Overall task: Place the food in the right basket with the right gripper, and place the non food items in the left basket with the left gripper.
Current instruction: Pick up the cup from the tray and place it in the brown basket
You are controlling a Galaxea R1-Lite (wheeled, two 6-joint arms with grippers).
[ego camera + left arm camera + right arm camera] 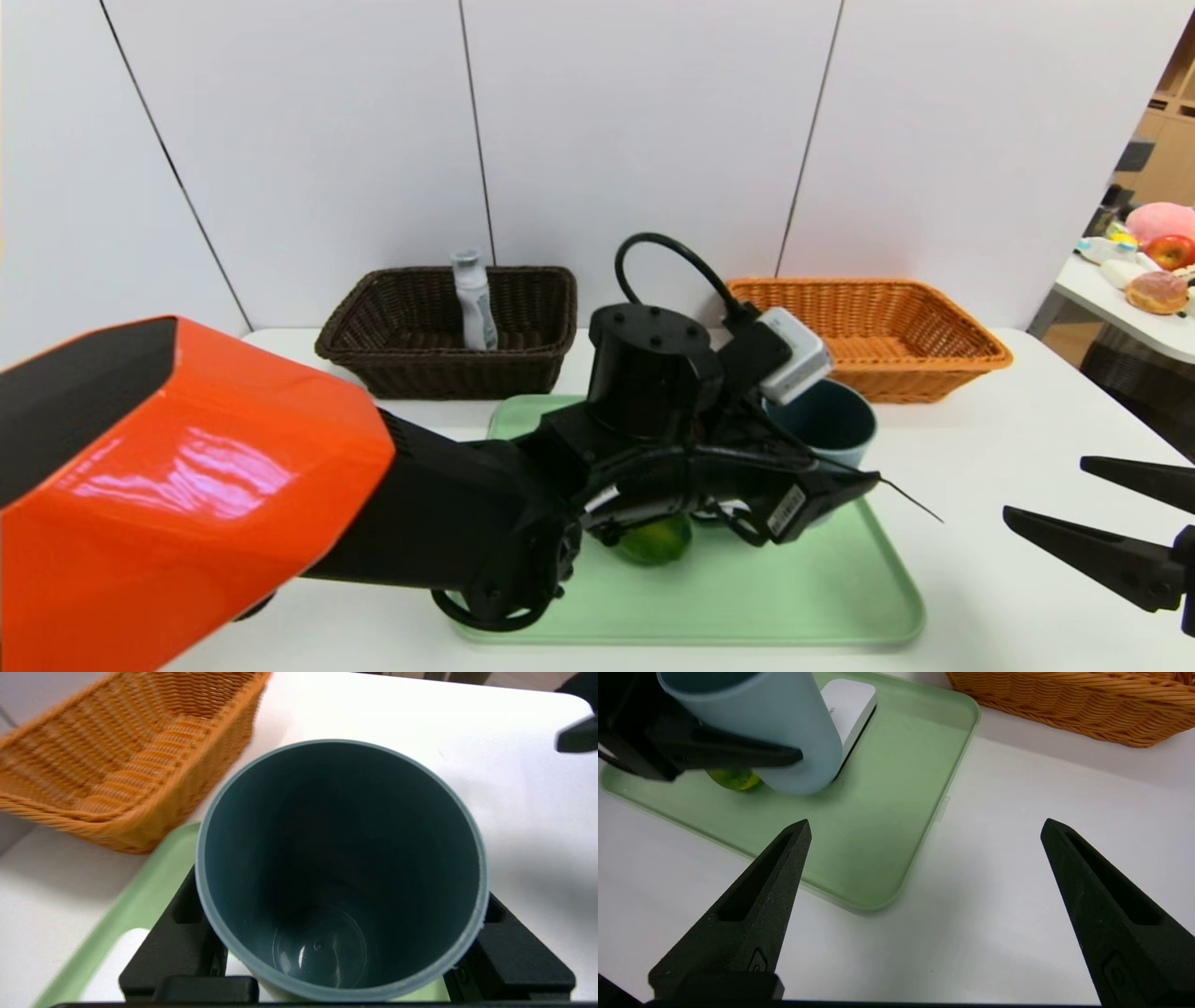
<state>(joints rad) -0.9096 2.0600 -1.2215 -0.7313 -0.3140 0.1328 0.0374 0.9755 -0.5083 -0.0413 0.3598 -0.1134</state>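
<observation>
Cup (pixel 826 422) clenched in the left claw (pixel 822 495) above the green tray (pixel 840 597), dark left basket (pixel 373 355) lying far-left of it, while the right claw (pixel 924 868) waits spread wide at near right.

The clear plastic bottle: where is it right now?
In the head view, the bottle stands upright inside the dark brown basket, at the table's back left.

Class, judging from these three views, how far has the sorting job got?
Done: the bottle stands in the dark left basket. In hand: the left claw grips the grey-blue cup over the green tray. Left: the white case, and the lime for the open right claw and orange basket.
</observation>
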